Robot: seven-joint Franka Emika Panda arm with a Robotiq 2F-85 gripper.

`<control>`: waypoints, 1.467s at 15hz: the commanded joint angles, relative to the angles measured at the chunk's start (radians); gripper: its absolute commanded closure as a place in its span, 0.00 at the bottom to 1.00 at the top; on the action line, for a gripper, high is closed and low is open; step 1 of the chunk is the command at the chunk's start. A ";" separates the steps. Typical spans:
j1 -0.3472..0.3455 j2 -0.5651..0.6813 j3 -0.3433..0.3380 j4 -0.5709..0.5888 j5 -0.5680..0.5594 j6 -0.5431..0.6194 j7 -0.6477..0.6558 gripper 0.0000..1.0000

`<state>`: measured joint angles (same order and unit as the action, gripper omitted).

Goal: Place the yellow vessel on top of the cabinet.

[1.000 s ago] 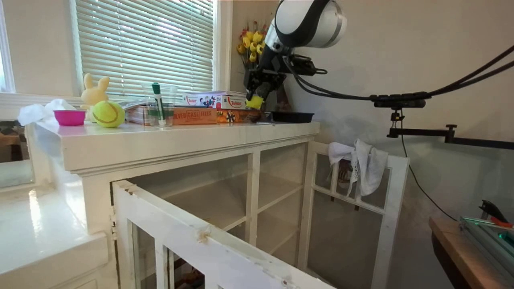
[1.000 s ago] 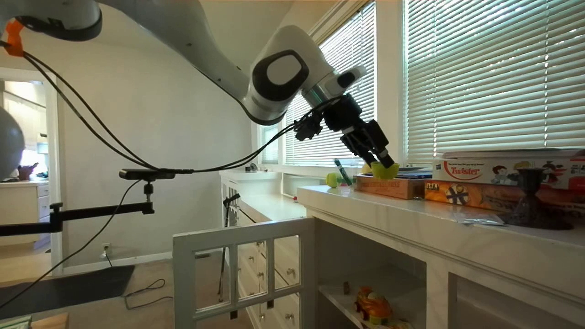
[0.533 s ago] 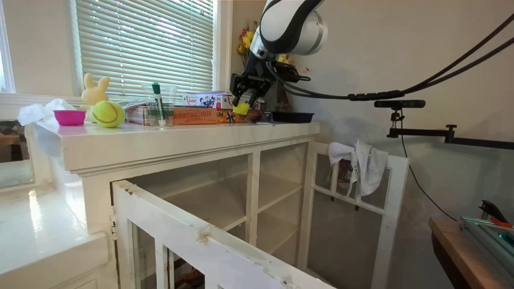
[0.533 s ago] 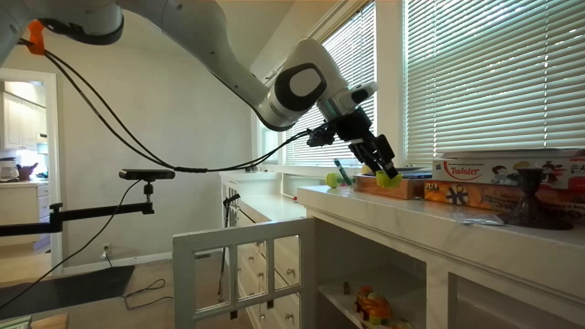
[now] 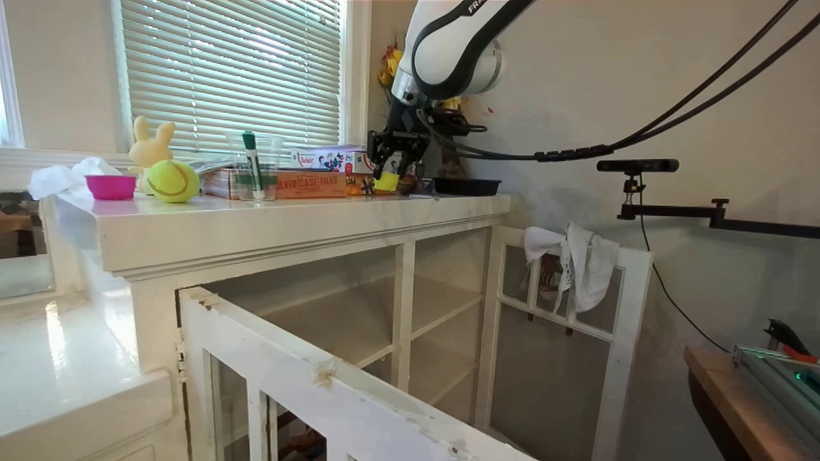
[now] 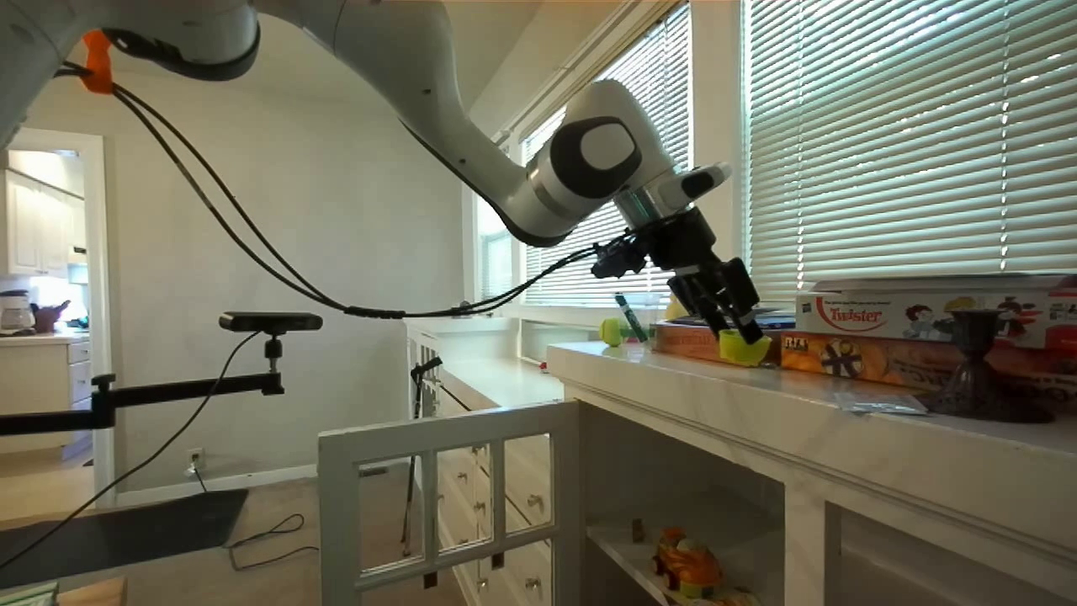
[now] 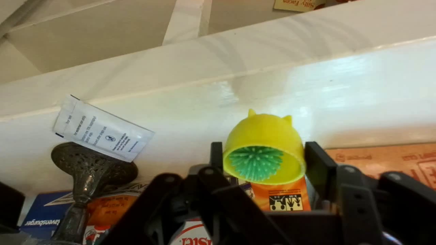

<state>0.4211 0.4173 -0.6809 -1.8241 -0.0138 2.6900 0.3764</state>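
The yellow vessel (image 7: 264,131) is a small rounded cup with two small ear-like points. In the wrist view its opening faces the camera and green bristles show inside. My gripper (image 7: 265,154) is shut on it, one finger against each side. In both exterior views the gripper (image 5: 389,170) (image 6: 734,331) points down and holds the vessel (image 5: 386,182) (image 6: 745,349) low over the front part of the cream-white cabinet's top (image 5: 275,224) (image 6: 757,383). I cannot tell whether its bottom touches the surface. The cabinet also fills the background in the wrist view (image 7: 184,110).
Orange boxes (image 6: 892,360) and a Twister box (image 6: 934,316) stand behind the vessel. A dark candlestick (image 6: 976,370) and a white packet (image 7: 105,127) lie to one side. A clear cup with a marker (image 5: 254,166), ball (image 5: 173,182) and pink bowl (image 5: 111,187) stand farther along. Cabinet doors (image 5: 320,378) hang open.
My gripper has come down with the vessel, closer to the cabinet top. It moved left in an exterior view and right in the opposite-facing one. The vessel stays held; other things are unmoved.
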 commanded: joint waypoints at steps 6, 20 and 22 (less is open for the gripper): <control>-0.218 0.012 0.225 0.095 -0.181 -0.080 0.103 0.64; -0.259 0.039 0.257 0.114 -0.325 -0.065 0.204 0.64; -0.260 0.041 0.258 0.115 -0.333 -0.067 0.214 0.64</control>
<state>0.1715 0.4387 -0.4306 -1.7412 -0.2961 2.6328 0.5336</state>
